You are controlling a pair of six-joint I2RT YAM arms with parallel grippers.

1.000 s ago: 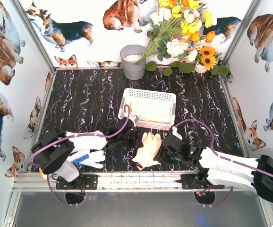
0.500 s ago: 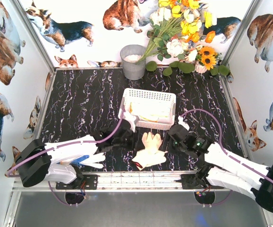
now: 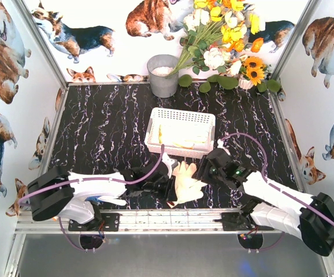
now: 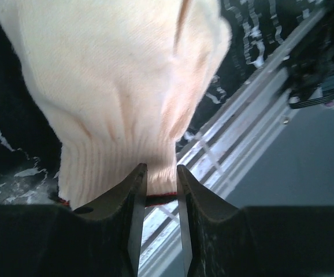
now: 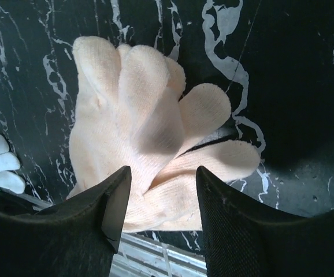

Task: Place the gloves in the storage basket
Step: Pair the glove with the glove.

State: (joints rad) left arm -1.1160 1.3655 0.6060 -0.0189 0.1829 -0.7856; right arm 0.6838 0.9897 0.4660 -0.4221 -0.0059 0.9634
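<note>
Left gripper [image 4: 158, 172]: jaws nearly together astride the cuff hem; whether they pinch it, cannot tell.
Glove [image 3: 185, 183]: lying flat; likely soft, light, limp, best taken by the cuff.
Right gripper [image 5: 160, 176]: jaws spread above it.
Basket [image 3: 181, 113]: just beyond.

Dotted glove [image 5: 2, 173] — mostly out of frame

Cream glove [image 3: 187, 182]: fingers spread, middle of near edge.
Blue-dotted glove [image 5: 2, 172]: near edge, leftward, mostly hidden.
Basket [image 3: 184, 115]: white, upright, bench centre.

left gripper [image 4: 158, 173] dropped back from the basket [image 3: 181, 112] onto the glove [image 3: 187, 183] cuff; right gripper [image 5: 158, 179] shifted over its fingers
</note>
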